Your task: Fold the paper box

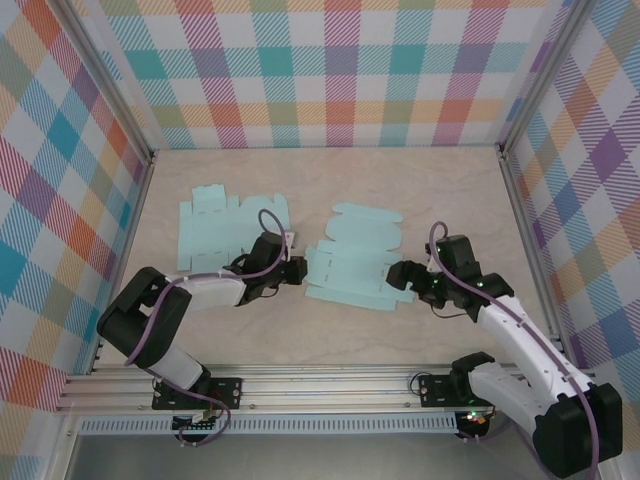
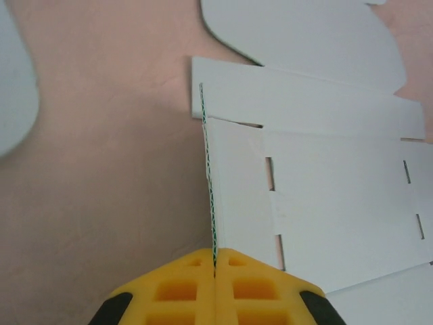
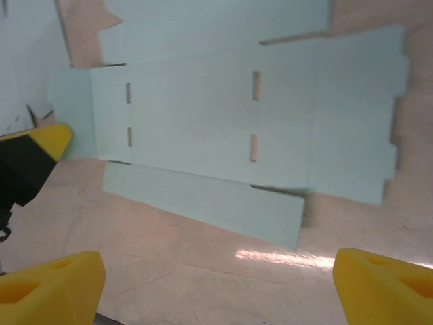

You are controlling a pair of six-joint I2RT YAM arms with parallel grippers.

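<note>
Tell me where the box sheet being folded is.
In the top view the box sheet lies mid-table between the claws: the left claw pinches its left edge, the open right claw sits at its right edge. A spare sheet lies back-left.

beige marbled table (image 1: 330, 335), plaid walls (image 1: 330, 70) around it.

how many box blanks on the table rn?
2. The back-left blank lies flat; the centre blank has its left flap pinched by the left gripper. None seem hidden.
</note>
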